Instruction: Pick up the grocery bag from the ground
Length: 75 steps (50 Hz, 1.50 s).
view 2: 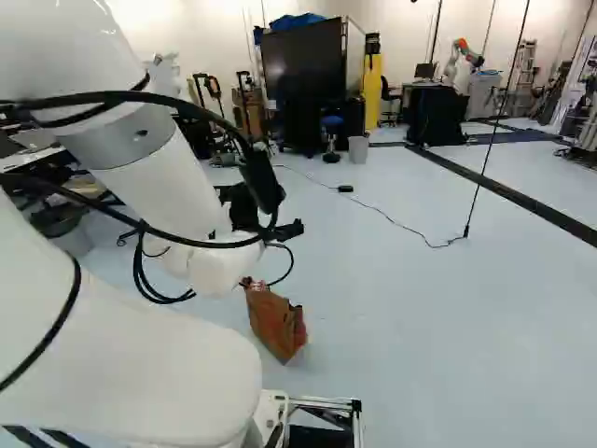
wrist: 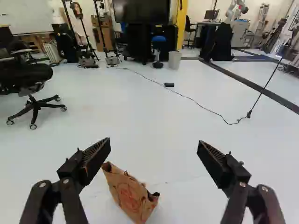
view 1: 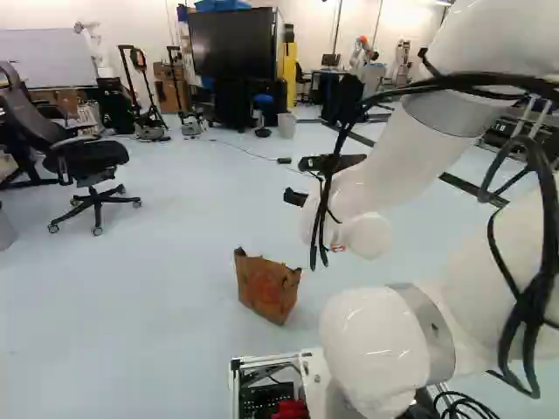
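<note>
Closest to me, at the foot of the left base view, I see the metal frame [view 1: 234, 388] of my base, with something red inside. My arm [view 1: 397, 161] reaches out over the floor [view 1: 157, 288], and its end effector [view 1: 293, 180] is spread wide, with nothing gripped. Below and ahead of it, the brown paper grocery bag [view 1: 269, 292] stands on the floor, its top edge crumpled and a red print on its side. In the wrist view I get the bag between the two fingers, much nearer the one on the office chair's side, touching neither pad as far as I can tell.

Farther off are the black office chair [wrist: 28, 77], then a thin cable [wrist: 187, 97] with a small black box [wrist: 168, 84], a pale bin [wrist: 174, 60], and a large dark screen [view 1: 231, 41].
</note>
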{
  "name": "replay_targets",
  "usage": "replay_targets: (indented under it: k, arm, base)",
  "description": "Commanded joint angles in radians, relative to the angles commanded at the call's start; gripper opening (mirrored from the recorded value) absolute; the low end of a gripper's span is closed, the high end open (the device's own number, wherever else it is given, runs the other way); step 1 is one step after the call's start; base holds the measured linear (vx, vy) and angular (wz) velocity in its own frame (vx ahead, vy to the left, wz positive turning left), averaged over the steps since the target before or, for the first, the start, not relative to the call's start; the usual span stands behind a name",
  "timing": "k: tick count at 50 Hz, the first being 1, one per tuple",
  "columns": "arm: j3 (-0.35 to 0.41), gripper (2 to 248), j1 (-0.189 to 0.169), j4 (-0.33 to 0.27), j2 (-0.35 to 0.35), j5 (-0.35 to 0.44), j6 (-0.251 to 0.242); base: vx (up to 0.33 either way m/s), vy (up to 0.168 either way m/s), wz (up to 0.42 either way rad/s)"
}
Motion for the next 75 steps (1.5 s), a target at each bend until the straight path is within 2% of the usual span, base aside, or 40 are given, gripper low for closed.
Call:
replay_targets:
  k: [6,11,32,59,75]
  arm:
    - [-0.003,247,0.000,0.000,-0.005,0.000,0.000]
    - [-0.023,247,0.000,0.000,-0.037,-0.001,0.000]
    - [-0.148,247,0.000,0.000,-0.232,-0.070,0.000]
    - [-0.318,247,0.000,-0.001,-0.467,-0.196,0.000]
    - [-0.422,247,0.000,-0.026,-0.595,-0.252,0.000]
  base:
    - [0.000,0.000,0.000]
    - [0.000,0.000,0.000]
    - [0.000,0.000,0.000]
    - [0.000,0.000,0.000]
    - [0.000,0.000,0.000]
